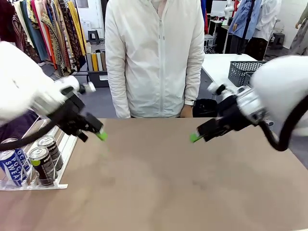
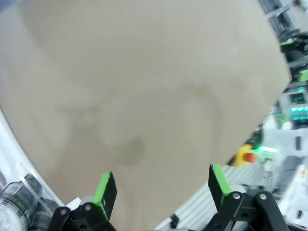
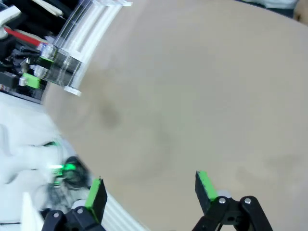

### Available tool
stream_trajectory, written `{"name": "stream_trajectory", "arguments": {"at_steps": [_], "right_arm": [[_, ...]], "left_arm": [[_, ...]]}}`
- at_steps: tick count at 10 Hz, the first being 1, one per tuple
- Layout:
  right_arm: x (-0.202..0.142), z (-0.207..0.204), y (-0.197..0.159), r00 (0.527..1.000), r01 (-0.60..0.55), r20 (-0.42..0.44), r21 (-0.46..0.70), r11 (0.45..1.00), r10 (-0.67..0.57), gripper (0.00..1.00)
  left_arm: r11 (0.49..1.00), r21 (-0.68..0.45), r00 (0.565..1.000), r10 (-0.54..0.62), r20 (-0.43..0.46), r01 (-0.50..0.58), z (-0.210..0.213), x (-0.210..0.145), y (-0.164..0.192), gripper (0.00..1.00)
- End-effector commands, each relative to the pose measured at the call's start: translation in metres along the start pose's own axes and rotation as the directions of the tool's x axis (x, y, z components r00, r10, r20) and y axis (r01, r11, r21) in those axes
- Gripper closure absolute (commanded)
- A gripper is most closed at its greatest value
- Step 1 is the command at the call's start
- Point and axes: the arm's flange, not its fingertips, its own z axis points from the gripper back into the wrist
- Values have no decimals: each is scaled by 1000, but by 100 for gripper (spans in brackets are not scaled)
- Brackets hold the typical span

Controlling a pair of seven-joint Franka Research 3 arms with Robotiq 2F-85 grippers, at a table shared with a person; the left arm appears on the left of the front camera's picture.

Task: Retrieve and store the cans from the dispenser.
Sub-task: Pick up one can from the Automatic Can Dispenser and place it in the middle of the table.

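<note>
Task judged at its start, nothing retrieved or stored. Several cans [image 1: 42,163] standing in dispenser [image 1: 66,147] at left edge of table [image 1: 159,183]. Left gripper [image 2: 161,188] spread wide, empty, hovering near dispenser. Right gripper [image 3: 150,190] also spread, empty, well apart.

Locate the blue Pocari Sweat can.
Front view, near-left table corner: the blue can stands at the white wire dispenser's stop end, left of a dark can.

Even, diffuse indoor lighting is recorded. Only faint mottled shading is seen on the table [image 1: 159,183]. Both wrist views are rendered soft and blurred, with edges bowed by wide-angle distortion.
</note>
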Motion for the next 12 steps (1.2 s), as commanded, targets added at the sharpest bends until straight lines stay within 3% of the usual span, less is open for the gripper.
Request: {"name": "stream_trajectory", "arguments": {"at_steps": [1,3,5,6,8,10,11,12], "right_arm": [[-11,74,-18,992,109,52,125,986,-116,0],[-30,158,-39,948,188,211,229,955,-238,0],[-56,221,-74,854,269,341,355,895,-392,0],[-70,241,-97,797,298,379,432,851,-471,0],[-96,264,-125,708,295,441,525,798,-552,0],[-103,265,-138,628,341,493,522,782,-602,0],[-98,256,-133,629,386,517,441,810,-581,0],[-114,276,-140,640,355,457,537,765,-618,0]], "left_arm": [[992,-126,986,52,157,-32,75,-10,31,0],[959,-279,935,148,322,-55,157,-43,77,0],[890,-443,820,330,468,-105,208,-100,137,0],[849,-514,738,424,524,-123,224,-138,173,0],[794,-585,615,546,569,-163,233,-191,216,0],[792,-593,616,541,572,-144,228,-205,229,0],[818,-529,597,546,588,-228,225,-201,224,0],[779,-604,584,573,575,-170,237,-225,231,0]]}}
